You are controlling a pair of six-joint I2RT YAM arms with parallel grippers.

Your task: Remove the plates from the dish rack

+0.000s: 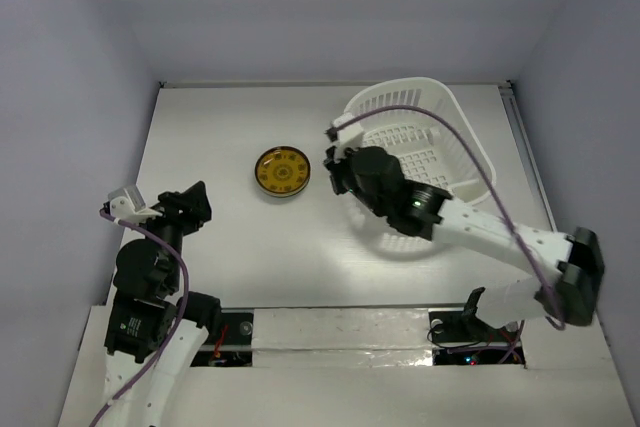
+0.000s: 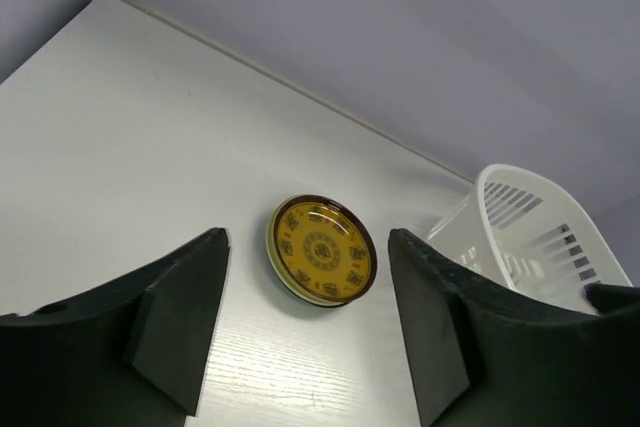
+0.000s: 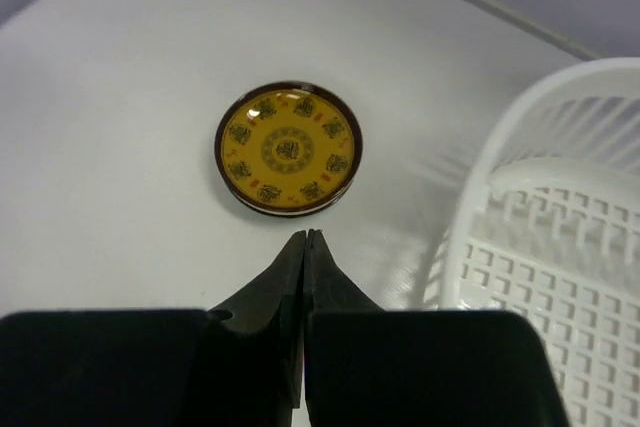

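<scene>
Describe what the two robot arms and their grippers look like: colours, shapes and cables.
Both arms have white links and rounded black joints. A thin purple cable runs along the left arm and another along the right arm, which shows a small green light. The left gripper and right gripper have matte black, wedge-shaped fingers.

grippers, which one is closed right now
The right gripper: its fingers are pressed together with nothing between them, just short of the yellow plate. The left gripper has its fingers spread wide apart and is empty.
</scene>
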